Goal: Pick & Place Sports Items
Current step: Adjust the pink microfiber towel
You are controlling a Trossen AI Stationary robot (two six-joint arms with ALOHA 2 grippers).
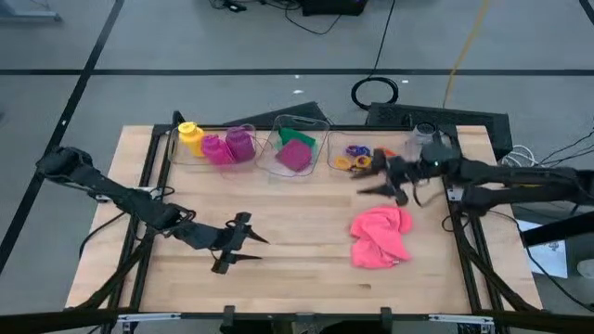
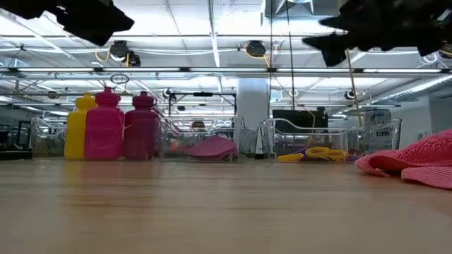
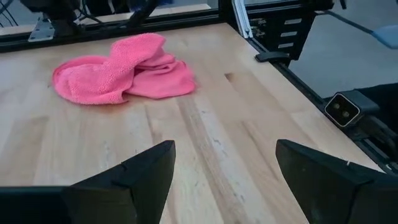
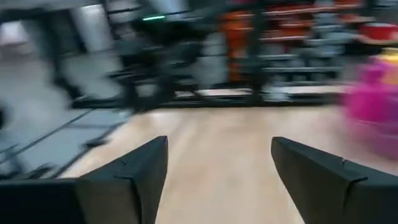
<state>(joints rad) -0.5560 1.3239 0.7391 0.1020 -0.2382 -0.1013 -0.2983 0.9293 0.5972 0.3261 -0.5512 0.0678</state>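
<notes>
Hovering near the clear bin of small rings (image 1: 355, 158), my right gripper (image 1: 376, 188) is spread wide and empty; the crumpled pink terry cloth (image 1: 380, 236) lies loose on the wooden table (image 1: 288, 260) just in front. A shallow pinch could snag one fold and drag it. My left gripper (image 1: 243, 249) waits wide open mid-table. My wrist view is smeared, hiding the cloth.

Even, bright light falls from ceiling strip lights (image 2: 212, 42), leaving only faint shadows on the tabletop (image 1: 306, 209). The right wrist view is heavily smeared by motion blur. In the low view, the near tabletop is soft and the arms overhead are dark silhouettes.
</notes>
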